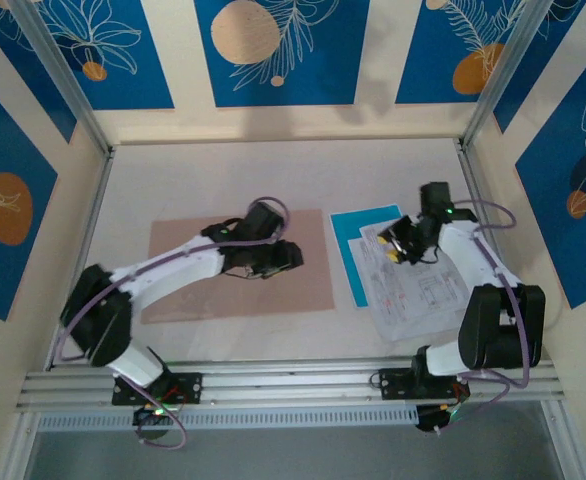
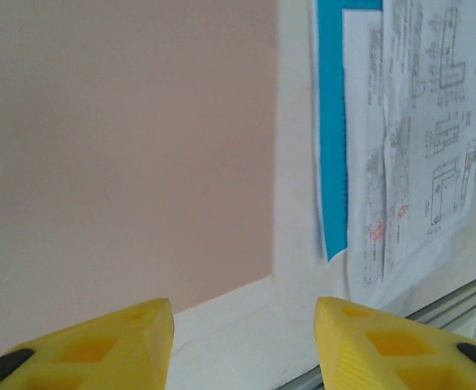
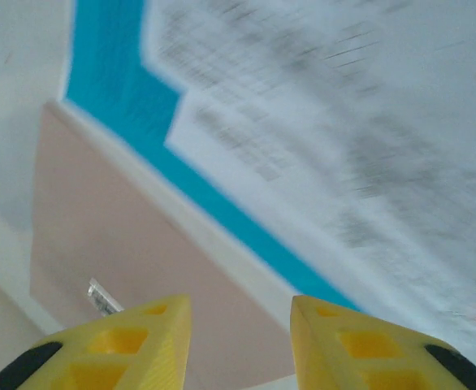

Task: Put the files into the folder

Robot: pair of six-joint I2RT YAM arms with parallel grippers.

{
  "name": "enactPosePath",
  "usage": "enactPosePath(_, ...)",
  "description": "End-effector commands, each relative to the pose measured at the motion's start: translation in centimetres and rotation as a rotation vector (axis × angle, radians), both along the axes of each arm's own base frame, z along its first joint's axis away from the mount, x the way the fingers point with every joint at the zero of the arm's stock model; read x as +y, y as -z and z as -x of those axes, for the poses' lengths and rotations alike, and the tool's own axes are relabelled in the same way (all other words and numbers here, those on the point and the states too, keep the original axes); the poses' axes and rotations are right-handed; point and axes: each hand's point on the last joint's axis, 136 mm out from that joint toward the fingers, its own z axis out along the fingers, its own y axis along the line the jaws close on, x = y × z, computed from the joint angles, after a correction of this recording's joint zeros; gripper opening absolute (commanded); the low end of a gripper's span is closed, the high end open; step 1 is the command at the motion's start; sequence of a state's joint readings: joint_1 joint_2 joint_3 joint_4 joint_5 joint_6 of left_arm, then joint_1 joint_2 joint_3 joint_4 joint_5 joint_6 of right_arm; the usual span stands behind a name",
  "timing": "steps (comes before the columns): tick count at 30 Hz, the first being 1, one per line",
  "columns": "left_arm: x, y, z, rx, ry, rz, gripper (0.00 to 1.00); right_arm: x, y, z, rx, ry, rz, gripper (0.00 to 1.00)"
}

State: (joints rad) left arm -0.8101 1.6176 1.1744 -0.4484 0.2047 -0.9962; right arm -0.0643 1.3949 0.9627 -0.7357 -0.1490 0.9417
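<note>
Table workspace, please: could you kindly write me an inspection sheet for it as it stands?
Surface: pale table, with a bare strip between the folder and the papers.
Job's things: pinkish-tan folder lies flat left of centre. To its right and outside it, printed white sheets overlap a cyan sheet.
Clutter: nothing seen.
Pincers: left pincer is open above the folder's right part; right pincer is open above the papers.
Cables: purple cables run along both arms.
Surroundings: blue leaf-print panels, metal frame posts, and a rail at the near edge.
</note>
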Motion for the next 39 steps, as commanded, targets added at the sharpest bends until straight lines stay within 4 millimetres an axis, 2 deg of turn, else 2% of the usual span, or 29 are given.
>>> enactPosePath(1,-3.0,-0.3,-0.9,-0.009,0.042,0.025,0.45,-3.1,1.7,2.9,0.092,0.058,0.012,0.39)
enactPosePath(4,-1.7,1.2,-2.0,-0.010,0.035,-0.114,0.41,-5.3,3.1,3.0,0.109,0.119,0.014,0.39)
enactPosePath(10,1.2,4.3,-4.7,0.004,0.080,-0.363,0.34,-6.7,5.7,3.3,0.189,0.128,0.039,0.39)
enactPosePath(17,1.5,9.8,-5.1,0.070,0.173,-0.490,0.13,-7.2,7.8,4.3,0.285,0.142,0.046,0.39)
enactPosePath(21,-0.2,11.7,-4.9,0.086,0.209,-0.441,0.06,-7.2,8.8,4.8,0.335,0.134,0.042,0.39)
enactPosePath(26,-4.0,12.3,-5.0,0.060,0.260,-0.363,0.04,-6.5,9.8,5.4,0.384,0.106,0.032,0.38)
enactPosePath(32,-7.3,13.2,-5.4,0.055,0.291,-0.310,0.04,-6.2,10.2,5.8,0.410,0.088,0.029,0.38)
enactPosePath(36,-8.6,12.3,-6.2,0.023,0.300,-0.289,0.04,-6.0,10.3,5.9,0.414,0.079,0.029,0.38)
enactPosePath(39,-8.8,10.1,-7.1,-0.024,0.289,-0.293,0.09,-6.0,10.5,6.0,0.422,0.073,0.031,0.38)
